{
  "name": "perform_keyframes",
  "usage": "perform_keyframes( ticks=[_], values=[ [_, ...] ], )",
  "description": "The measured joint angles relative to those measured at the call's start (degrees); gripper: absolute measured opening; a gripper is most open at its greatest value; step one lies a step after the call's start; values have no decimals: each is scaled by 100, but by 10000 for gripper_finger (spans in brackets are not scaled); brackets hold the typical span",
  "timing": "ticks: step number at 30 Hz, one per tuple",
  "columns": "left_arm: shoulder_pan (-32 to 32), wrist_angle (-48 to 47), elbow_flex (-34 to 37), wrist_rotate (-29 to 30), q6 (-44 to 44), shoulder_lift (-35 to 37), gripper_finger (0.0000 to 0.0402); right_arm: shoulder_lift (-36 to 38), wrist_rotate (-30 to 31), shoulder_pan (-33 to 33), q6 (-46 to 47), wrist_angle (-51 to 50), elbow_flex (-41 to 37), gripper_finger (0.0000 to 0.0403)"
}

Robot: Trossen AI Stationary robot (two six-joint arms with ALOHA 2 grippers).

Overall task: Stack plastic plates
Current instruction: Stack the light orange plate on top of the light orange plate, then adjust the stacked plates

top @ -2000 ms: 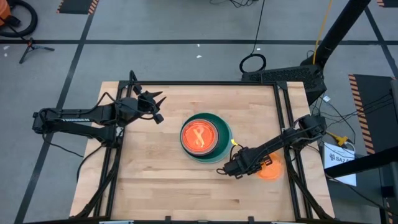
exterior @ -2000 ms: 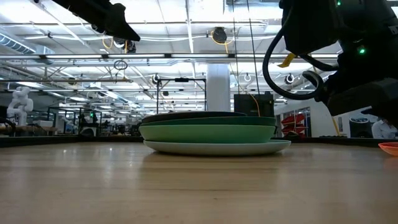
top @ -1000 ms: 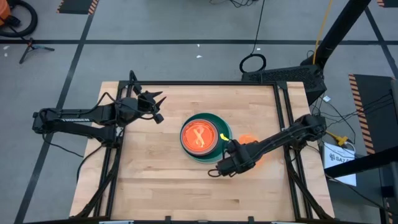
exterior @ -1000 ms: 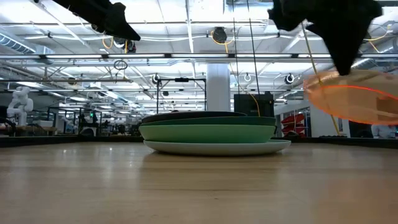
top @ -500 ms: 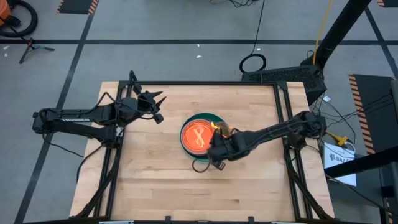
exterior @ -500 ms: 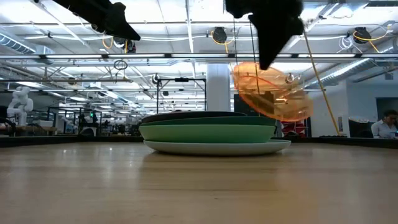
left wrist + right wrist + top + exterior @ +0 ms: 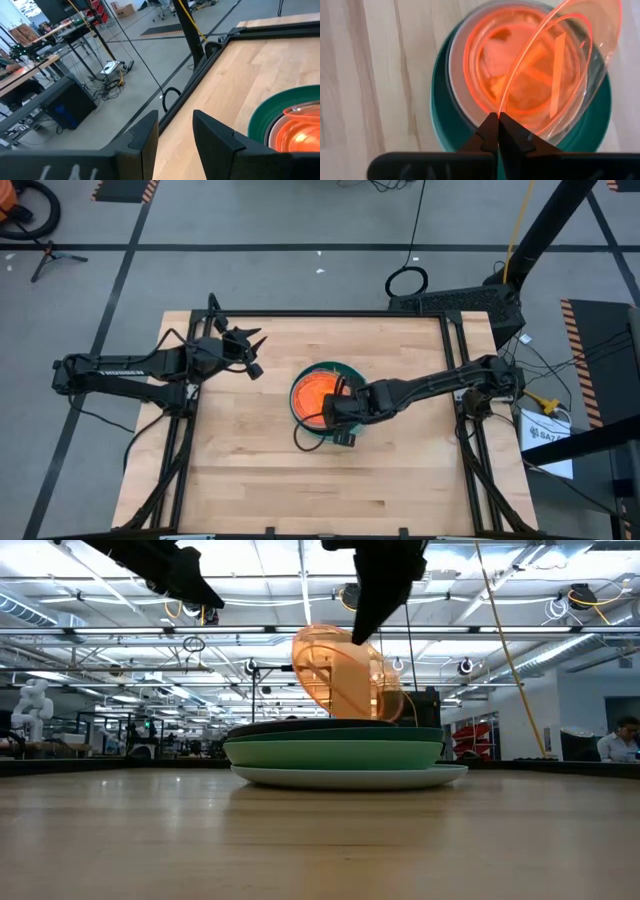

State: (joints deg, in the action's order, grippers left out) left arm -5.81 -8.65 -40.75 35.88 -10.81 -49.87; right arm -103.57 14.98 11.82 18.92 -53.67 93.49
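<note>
1. Low view: a small translucent orange plate [image 7: 345, 673], round, with raised divider ribs, hangs steeply tilted in the air just above the stack of plates [image 7: 335, 752]. Glossy thin plastic; light passes through it.
2. Right gripper [image 7: 497, 121] has its two dark fingers pinched together on that plate's thin rim; in the right wrist view the rim runs edge-on up from the fingertips. In the high view the right gripper [image 7: 338, 408] sits over the stack's middle.
3. Stack, bottom to top in the low view: a wide pale plate [image 7: 350, 777], a light green plate [image 7: 333, 753], a dark green plate [image 7: 400, 734], then a darker rim, colour hard to tell. All are shallow and smooth, and lie flat on the table.
4. Right wrist view: another translucent orange divided plate [image 7: 485, 65] already lies on top of the stack, inside a pale rim and the dark green plate [image 7: 440, 105].
5. The stack sits near the middle of the wooden table [image 7: 250, 470], pale butcher-block with visible grain.
6. Left gripper [image 7: 175, 132] is held up off the table, well to the left of the stack, its fingers apart and nothing between them. Left gripper in the high view [image 7: 250, 350].
</note>
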Motion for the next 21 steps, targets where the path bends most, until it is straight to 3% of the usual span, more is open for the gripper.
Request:
perform_keyframes(
  ticks=[14,21],
  values=[
    [-1,-78,0,0,23,-1,129,-346,-2,-141,-662,304,0,4],
    [1,-95,0,0,52,-1,129,-700,-7,-141,-663,329,0,64]
  ],
)
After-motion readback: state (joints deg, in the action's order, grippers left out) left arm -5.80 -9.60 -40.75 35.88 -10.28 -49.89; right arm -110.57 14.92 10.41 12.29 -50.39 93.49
